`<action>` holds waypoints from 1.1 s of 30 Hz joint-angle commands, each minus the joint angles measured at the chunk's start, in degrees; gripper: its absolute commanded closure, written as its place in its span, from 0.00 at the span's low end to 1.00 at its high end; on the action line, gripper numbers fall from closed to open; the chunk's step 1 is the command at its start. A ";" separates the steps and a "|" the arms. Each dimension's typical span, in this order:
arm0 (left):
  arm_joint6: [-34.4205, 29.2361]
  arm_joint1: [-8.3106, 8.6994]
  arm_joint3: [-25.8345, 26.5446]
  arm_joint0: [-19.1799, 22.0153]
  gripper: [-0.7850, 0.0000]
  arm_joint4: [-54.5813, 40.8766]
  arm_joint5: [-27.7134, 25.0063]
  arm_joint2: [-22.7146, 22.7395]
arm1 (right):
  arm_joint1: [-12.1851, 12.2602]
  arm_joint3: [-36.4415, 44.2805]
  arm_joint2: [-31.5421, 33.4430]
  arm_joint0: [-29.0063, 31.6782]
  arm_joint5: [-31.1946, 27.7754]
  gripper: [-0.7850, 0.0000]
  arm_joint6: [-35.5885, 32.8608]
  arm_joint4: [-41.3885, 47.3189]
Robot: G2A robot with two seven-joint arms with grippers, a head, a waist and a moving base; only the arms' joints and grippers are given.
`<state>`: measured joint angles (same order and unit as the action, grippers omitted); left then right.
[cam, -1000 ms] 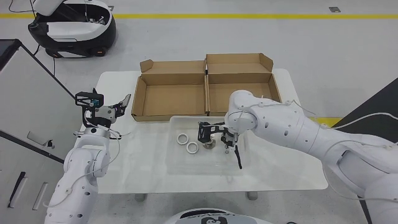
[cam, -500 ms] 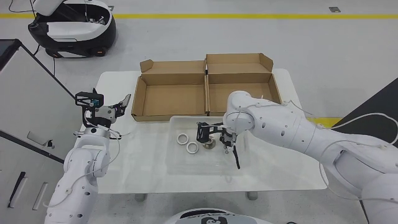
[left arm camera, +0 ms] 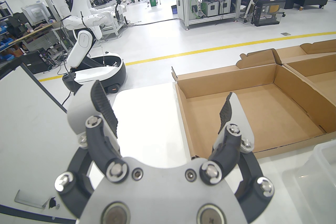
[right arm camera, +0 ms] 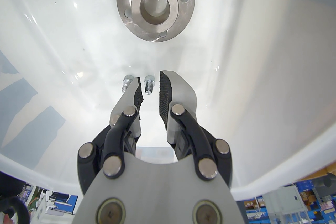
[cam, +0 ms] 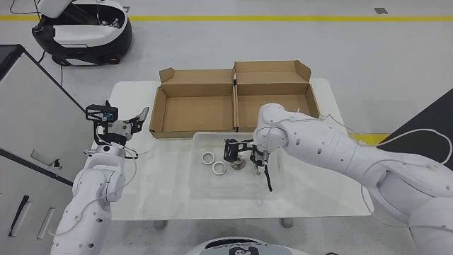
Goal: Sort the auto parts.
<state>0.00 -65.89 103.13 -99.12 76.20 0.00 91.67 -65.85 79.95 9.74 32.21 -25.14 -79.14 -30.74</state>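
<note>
A clear plastic tray (cam: 272,188) sits at the table's middle front. It holds a grey metal flange (right arm camera: 155,4), two small silver bolts and two white rings (cam: 208,159), (cam: 219,168). My right gripper (right arm camera: 149,76) is low inside the tray (right arm camera: 275,78) and open by a narrow gap. Its fingertips straddle one bolt (right arm camera: 148,87) without pressing it, and the other bolt (right arm camera: 126,83) lies just outside one finger. The flange lies a little beyond the tips. My left gripper (left arm camera: 162,89) is held open and empty over the table's left side, also visible as the left gripper (cam: 139,119) from above.
Two open cardboard boxes, the left box (cam: 192,113) and the right box (cam: 276,106), stand side by side behind the tray, both bare inside. The left box (left arm camera: 262,114) lies just to the right of my left gripper. White tabletop (cam: 163,184) is free left of the tray.
The right arm has edged slightly left over the tray. The left arm has not moved.
</note>
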 commanded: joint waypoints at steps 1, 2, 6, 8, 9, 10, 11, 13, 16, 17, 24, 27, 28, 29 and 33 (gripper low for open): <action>0.00 0.00 0.00 0.00 0.00 0.00 0.00 0.00 | -0.01 -0.05 0.00 0.10 0.02 0.77 -0.02 -0.03; 0.00 0.00 0.00 0.00 0.00 0.00 0.00 0.00 | -0.01 -0.14 0.00 0.16 0.00 0.77 0.00 -0.09; 0.00 0.00 0.00 0.00 0.00 0.00 0.00 0.00 | -0.04 -0.34 0.00 0.18 -0.05 0.77 0.05 0.07; 0.00 0.00 0.00 0.00 0.00 0.00 0.00 0.00 | -0.05 -0.46 0.00 0.19 -0.11 0.77 0.11 0.04; 0.00 0.00 0.00 0.00 0.00 0.00 0.00 0.00 | -0.06 -0.54 0.00 0.21 -0.17 0.77 0.17 0.00; 0.00 0.00 0.00 0.00 0.00 0.00 0.00 0.00 | -0.07 -0.61 0.00 0.22 -0.23 0.77 0.23 0.00; 0.00 0.00 0.00 0.00 0.00 0.00 0.00 0.00 | -0.09 -0.70 0.00 0.21 -0.30 0.77 0.30 0.06; 0.00 0.00 0.00 0.00 0.00 0.00 0.00 0.00 | -0.11 -0.82 0.00 0.20 -0.47 0.77 0.48 0.23; 0.00 0.00 0.00 0.00 0.00 0.00 0.00 0.00 | -0.16 -0.91 0.00 0.25 -0.65 0.77 0.65 0.35; 0.00 0.00 0.00 0.00 0.00 0.00 0.00 0.00 | -0.18 -0.88 0.00 0.27 -0.63 0.77 0.63 0.45; 0.00 0.00 0.00 0.00 0.00 0.00 0.00 0.00 | -0.38 -0.91 0.00 0.54 -0.54 0.77 0.54 0.35; 0.00 0.00 0.00 0.00 0.00 0.00 0.00 0.00 | -0.48 -1.13 0.00 0.58 -0.60 0.78 0.60 0.08; 0.00 0.00 0.00 0.00 0.00 0.00 0.00 0.00 | -0.51 -1.24 0.00 0.59 -0.59 0.78 0.59 -0.03; 0.00 0.00 0.00 0.00 0.00 0.00 0.00 0.00 | -0.56 -1.38 0.00 0.58 -0.61 0.78 0.61 -0.05; 0.00 0.00 0.00 0.00 0.00 0.00 0.00 0.00 | -0.66 -1.60 0.00 0.43 -0.61 0.78 0.62 -0.04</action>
<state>0.00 -65.89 103.13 -99.12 76.20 0.00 91.67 -66.50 78.37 9.74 32.67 -25.75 -78.54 -30.78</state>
